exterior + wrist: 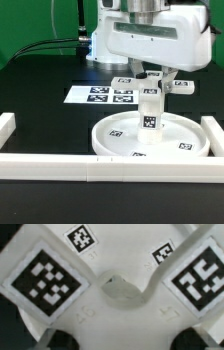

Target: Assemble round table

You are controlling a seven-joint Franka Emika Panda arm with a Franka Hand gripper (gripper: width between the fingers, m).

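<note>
The large round disc (112, 141) lies flat on the table near the front rail. The short post (150, 116) stands upright at its centre, a tag facing the camera. The cross-shaped piece (123, 83) sits level on top of the post, with tags on its arms. My gripper (151, 79) comes straight down over it. In the wrist view the cross-shaped piece (105, 314) fills the frame, with a rounded part below showing between two of its arms. My gripper (128, 341) has the middle of the piece between its dark fingertips (60, 340), which press against its sides.
The marker board (98, 96) lies behind the disc on the exterior view's left. White border rails run along the front (60, 166), the left (8, 128) and the right (213, 135). The robot's base and cables stand at the back.
</note>
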